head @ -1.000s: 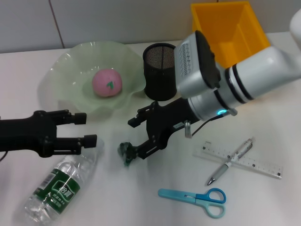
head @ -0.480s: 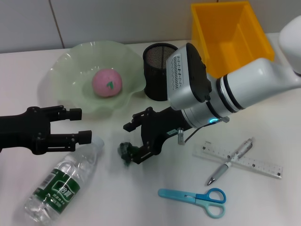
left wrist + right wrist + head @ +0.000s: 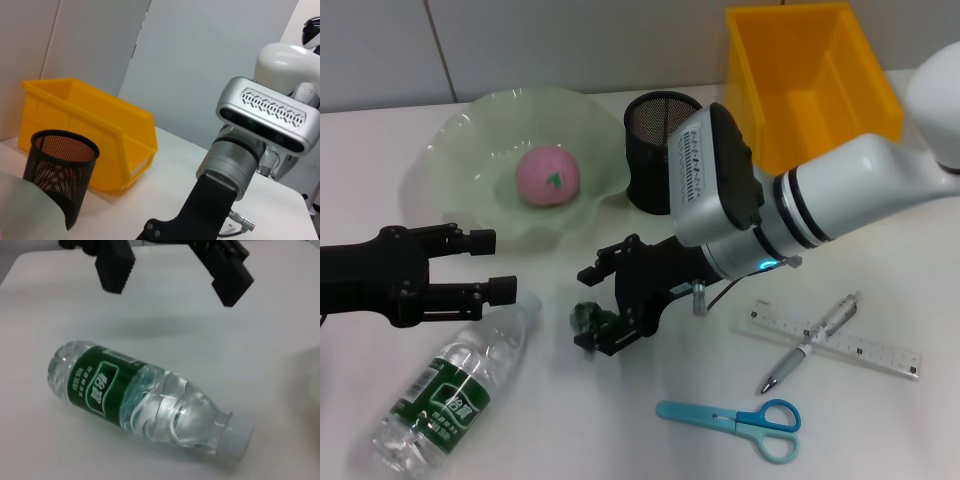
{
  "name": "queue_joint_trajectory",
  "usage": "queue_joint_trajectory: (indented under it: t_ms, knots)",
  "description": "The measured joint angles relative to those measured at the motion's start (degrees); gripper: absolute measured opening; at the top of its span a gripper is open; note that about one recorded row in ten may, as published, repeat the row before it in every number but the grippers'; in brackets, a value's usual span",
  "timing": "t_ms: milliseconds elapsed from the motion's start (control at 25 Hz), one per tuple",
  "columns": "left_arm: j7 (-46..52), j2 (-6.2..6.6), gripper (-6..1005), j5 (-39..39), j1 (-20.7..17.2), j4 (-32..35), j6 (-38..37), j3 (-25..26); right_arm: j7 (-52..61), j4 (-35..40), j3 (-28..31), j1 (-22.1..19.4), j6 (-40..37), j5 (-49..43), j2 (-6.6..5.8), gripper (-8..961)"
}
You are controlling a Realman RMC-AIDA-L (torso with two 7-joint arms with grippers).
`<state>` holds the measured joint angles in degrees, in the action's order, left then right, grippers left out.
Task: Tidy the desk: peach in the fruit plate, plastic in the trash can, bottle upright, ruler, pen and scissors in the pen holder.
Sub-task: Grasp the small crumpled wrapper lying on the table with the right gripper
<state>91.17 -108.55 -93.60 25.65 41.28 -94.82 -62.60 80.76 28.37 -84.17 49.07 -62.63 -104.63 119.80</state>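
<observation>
1. Moved: right pincer [image 3: 597, 307], spread, has shifted onto crumpled dark-green plastic scrap [image 3: 586, 320] between its tips.
2. Left pincer [image 3: 492, 265], spread, hovers above clear green-labelled water bottle [image 3: 455, 385], lying lengthwise on white table [image 3: 620, 430].

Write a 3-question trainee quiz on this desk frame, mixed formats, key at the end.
1. True or false: the peach already sits in the fruit plate.
2. What does the right hand have between its fingers? A) scissors B) plastic scrap C) pen
3. Fill in: the bottle is ____ on the desk, below the open left hand.

Key
1. True.
2. B, the plastic scrap; the scissors and pen lie untouched on the desk.
3. Lying on its side.
</observation>
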Motion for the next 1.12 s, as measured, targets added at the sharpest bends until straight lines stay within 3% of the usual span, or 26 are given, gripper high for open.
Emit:
queue_joint_trajectory:
  t_ms: [1040, 1120]
  knots:
    - [-0.34, -0.17, 829, 0.00, -0.01, -0.14, 0.39, 0.81, -1.23, -2.05, -3.05, 0.50, 3.05, 2.24, 0.09, 758]
    - [-0.36, -0.17, 830, -0.01, 0.03, -0.15, 0.44, 0.81, -1.64, -2.27, -3.27, 0.49, 3.05, 3.13, 0.09, 662]
